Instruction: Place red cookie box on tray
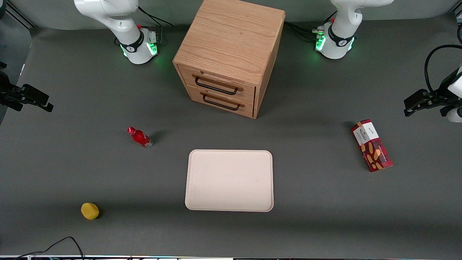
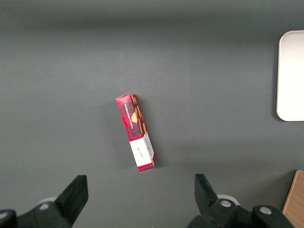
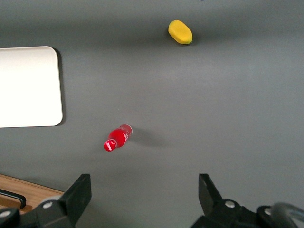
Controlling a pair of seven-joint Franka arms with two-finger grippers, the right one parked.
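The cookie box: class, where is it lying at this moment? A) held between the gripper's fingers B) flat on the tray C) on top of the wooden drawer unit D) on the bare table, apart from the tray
D: the cookie box lies on the grey table toward the working arm's end, well apart from the tray, while the open gripper hangs above it, holding nothing.

The gripper (image 2: pixel 140 199) hangs high above the table, fingers (image 2: pixel 76 194) spread wide.
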